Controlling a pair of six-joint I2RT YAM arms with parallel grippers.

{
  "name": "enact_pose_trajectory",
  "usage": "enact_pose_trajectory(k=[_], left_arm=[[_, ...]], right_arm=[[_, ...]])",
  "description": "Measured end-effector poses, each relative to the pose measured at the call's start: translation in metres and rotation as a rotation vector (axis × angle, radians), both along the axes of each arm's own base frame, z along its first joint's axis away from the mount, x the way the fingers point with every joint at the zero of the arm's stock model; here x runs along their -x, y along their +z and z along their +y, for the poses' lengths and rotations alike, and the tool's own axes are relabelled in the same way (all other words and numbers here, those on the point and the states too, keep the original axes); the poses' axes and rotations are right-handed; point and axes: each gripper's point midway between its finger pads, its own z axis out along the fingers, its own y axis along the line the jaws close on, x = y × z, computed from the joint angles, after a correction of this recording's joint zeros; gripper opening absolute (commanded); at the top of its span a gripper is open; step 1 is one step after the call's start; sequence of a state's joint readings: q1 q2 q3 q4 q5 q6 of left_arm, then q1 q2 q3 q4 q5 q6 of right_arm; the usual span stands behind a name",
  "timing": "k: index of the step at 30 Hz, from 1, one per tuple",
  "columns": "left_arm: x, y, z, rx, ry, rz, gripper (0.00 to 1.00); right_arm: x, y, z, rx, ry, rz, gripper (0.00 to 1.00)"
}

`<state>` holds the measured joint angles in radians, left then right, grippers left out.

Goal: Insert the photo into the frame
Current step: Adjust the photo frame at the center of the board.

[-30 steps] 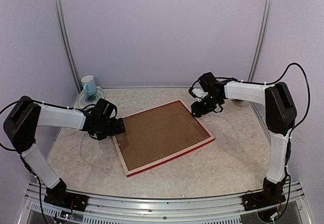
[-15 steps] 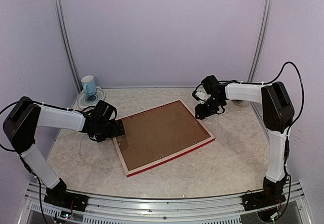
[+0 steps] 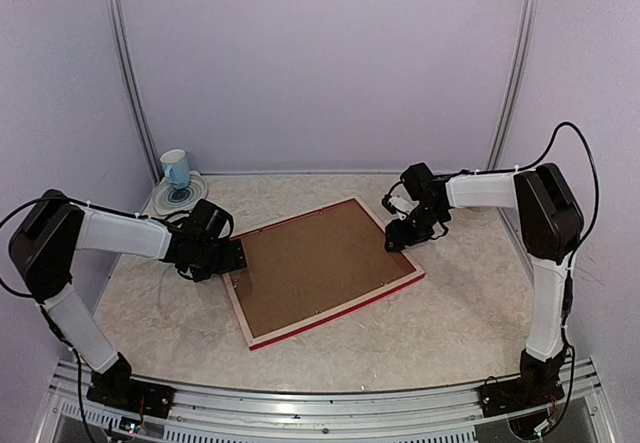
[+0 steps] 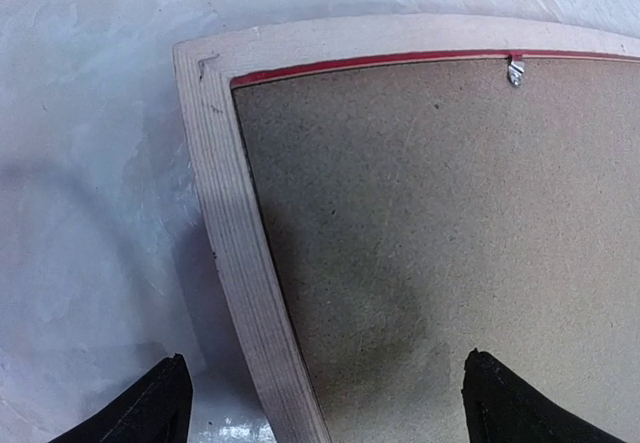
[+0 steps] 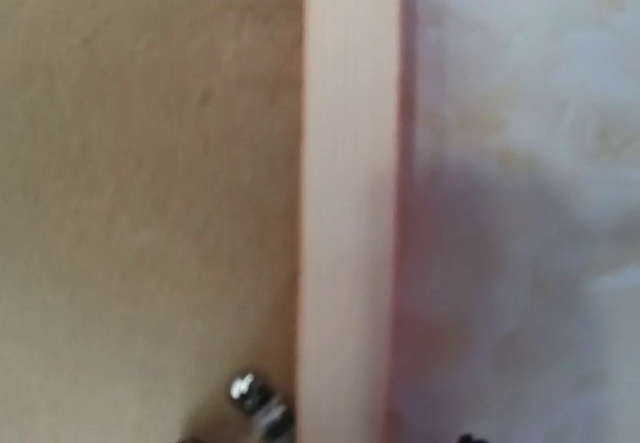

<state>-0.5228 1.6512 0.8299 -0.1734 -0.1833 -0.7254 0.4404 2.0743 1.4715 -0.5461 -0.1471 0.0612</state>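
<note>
The frame (image 3: 240,308) lies face down in the middle of the table, its pale wood back up and a red edge along the front. A brown backing board (image 3: 315,258) fills it. The photo is hidden. My left gripper (image 3: 235,256) is open and low, astride the frame's left rail (image 4: 225,213), with one fingertip over the table and one over the board (image 4: 450,213). My right gripper (image 3: 397,235) is open and very close over the right rail (image 5: 345,213), beside a small metal clip (image 5: 255,398). Another clip (image 4: 515,70) sits on the far rail.
A blue and white cup (image 3: 175,168) stands on a plate (image 3: 192,196) at the back left corner. Purple walls with metal posts close in the table on three sides.
My right gripper has come down and forward onto the frame's right rail. My left gripper has stayed at the left rail, shifting only slightly.
</note>
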Motion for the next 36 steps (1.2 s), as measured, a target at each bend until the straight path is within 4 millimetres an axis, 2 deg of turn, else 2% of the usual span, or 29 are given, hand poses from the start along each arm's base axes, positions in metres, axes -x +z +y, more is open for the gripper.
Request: enact_pose_trajectory(k=[4, 5, 9, 11, 15, 18, 21, 25, 29, 32, 36], left_arm=[[-0.009, -0.002, -0.005, 0.000, 0.005, 0.000, 0.79], [-0.012, -0.003, -0.006, 0.000, 0.006, -0.001, 0.76], [-0.023, -0.007, -0.008, -0.015, 0.018, -0.002, 0.59], [-0.029, -0.009, -0.008, -0.025, 0.025, -0.004, 0.57], [-0.045, -0.009, -0.014, -0.030, 0.026, -0.011, 0.57], [-0.060, -0.007, -0.022, -0.032, 0.014, -0.019, 0.64], [-0.078, -0.002, -0.032, -0.034, -0.008, -0.037, 0.69], [-0.090, 0.010, -0.038, -0.024, -0.033, -0.059, 0.70], [-0.084, 0.025, -0.043, -0.001, -0.072, -0.057, 0.70], [-0.072, 0.045, -0.046, 0.005, -0.114, -0.065, 0.70], [-0.056, 0.059, -0.052, -0.015, -0.169, -0.058, 0.67]], right_arm=[[0.016, -0.003, 0.001, -0.044, -0.009, 0.032, 0.60], [0.024, -0.007, 0.000, -0.057, -0.013, 0.053, 0.60], [0.038, -0.002, -0.002, -0.093, -0.030, 0.064, 0.61], [0.048, -0.001, -0.005, -0.102, -0.045, 0.078, 0.61], [0.064, 0.000, -0.012, -0.120, -0.074, 0.100, 0.62], [0.075, 0.000, -0.017, -0.127, -0.098, 0.111, 0.62], [0.083, 0.002, -0.020, -0.137, -0.120, 0.119, 0.62], [0.091, 0.008, -0.020, -0.170, -0.130, 0.116, 0.63], [0.090, 0.024, -0.017, -0.212, -0.128, 0.081, 0.64], [0.086, 0.038, -0.013, -0.238, -0.120, 0.037, 0.65], [0.082, 0.044, -0.013, -0.245, -0.117, 0.011, 0.65]])
